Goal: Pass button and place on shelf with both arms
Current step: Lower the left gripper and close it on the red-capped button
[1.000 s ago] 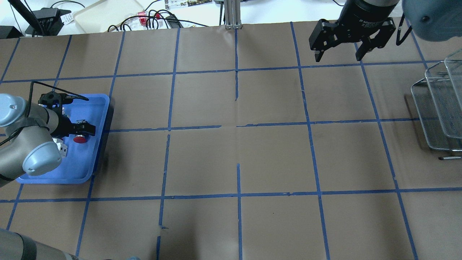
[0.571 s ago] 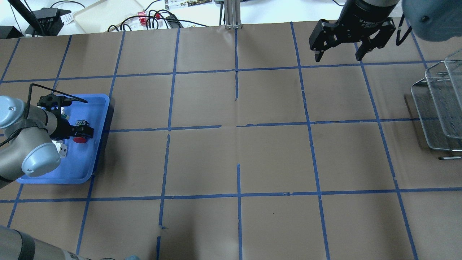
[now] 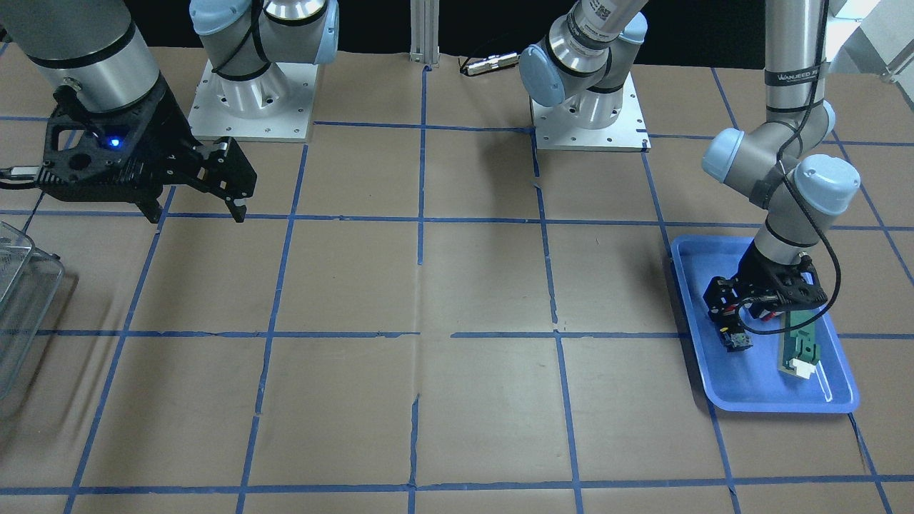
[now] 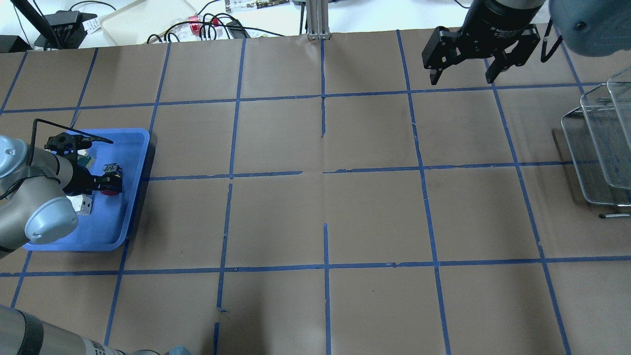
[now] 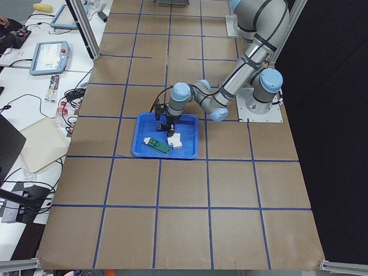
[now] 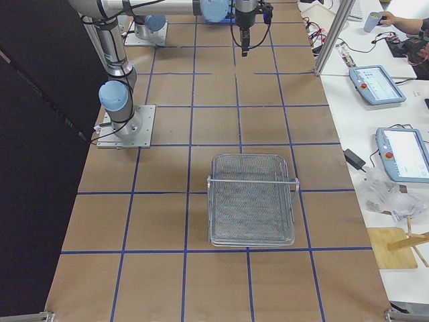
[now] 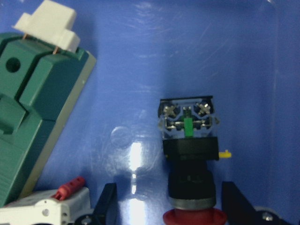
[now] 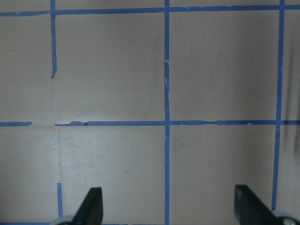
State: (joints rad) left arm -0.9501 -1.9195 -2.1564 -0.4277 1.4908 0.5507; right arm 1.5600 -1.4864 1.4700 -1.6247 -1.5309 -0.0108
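Got button (image 7: 190,150) lying in tray (image 7: 140,47), red cap right between the jaws of the wide-open left gripper (image 7: 171,211). Right gripper (image 4: 462,79) open too, far off.

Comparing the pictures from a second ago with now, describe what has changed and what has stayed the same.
The left hand has shifted slightly to the overhead view's left and seemingly lower over the tray. Its open fingers now sit either side of the button, and nothing is gripped yet. The button, right hand and shelf stayed put.
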